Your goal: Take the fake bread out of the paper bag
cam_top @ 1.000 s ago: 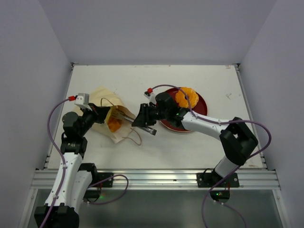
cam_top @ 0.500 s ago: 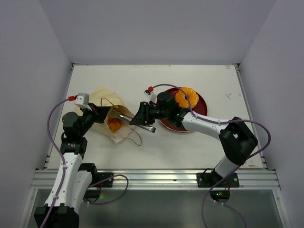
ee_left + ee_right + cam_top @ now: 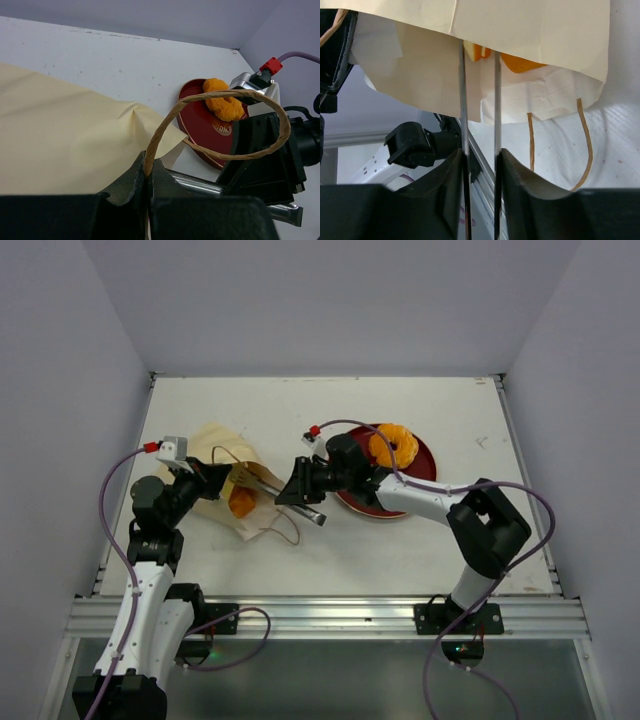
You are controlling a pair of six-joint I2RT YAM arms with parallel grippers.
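Observation:
The paper bag (image 3: 212, 455) lies on its side at the left, mouth facing right; it also shows in the right wrist view (image 3: 530, 25). My left gripper (image 3: 222, 478) is shut on its brown loop handle (image 3: 165, 120). My right gripper (image 3: 292, 492) is shut on thin metal tongs (image 3: 462, 100) whose two blades reach into the bag's mouth. An orange piece of fake bread (image 3: 241, 502) lies in the mouth, also seen from the right wrist (image 3: 520, 62). The bag's edge hides whether the blades touch it. An orange ring doughnut (image 3: 393, 445) sits on the red plate (image 3: 425, 468).
A second loop handle (image 3: 285, 532) trails on the table in front of the bag. The plate lies just right of my right wrist, with the doughnut visible from the left wrist (image 3: 222, 102). White walls stand close on the left, back and right.
My right gripper has closed a little more on the tongs. The left gripper and the bag have stayed put.

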